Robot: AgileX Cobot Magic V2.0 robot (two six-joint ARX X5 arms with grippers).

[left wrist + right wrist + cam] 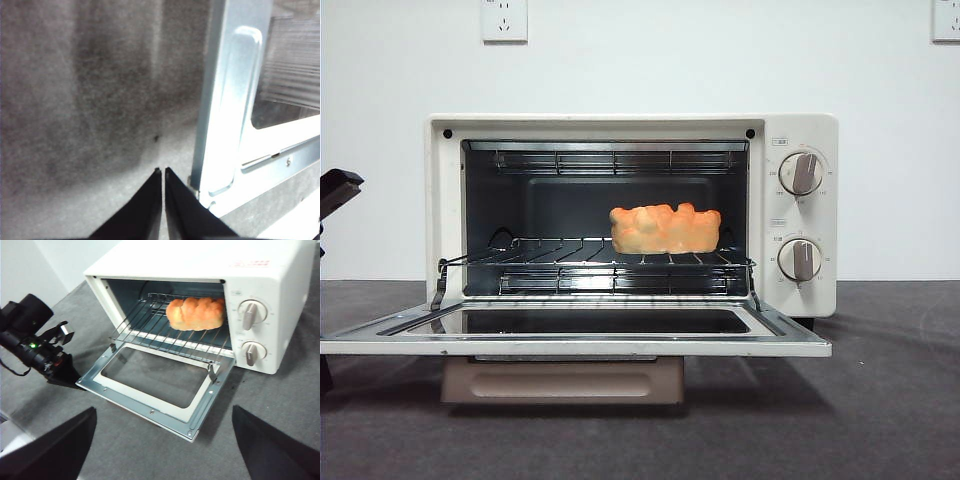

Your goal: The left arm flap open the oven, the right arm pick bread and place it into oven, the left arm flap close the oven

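Now the bread (665, 229) sits inside the open oven (800, 135), the right gripper (162, 450) wide open and clear, the closed left gripper (163, 172) beside the door (570, 345), ready to flap it shut.

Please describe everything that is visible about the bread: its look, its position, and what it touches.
The bread is a small oblong loaf, golden-orange, with a bumpy top and a paler lower edge. It lies lengthwise on the wire rack inside the oven, toward the side with the knobs and toward the back. The oven door is folded down flat in front of it. Only the rack touches it; no hand is near it.
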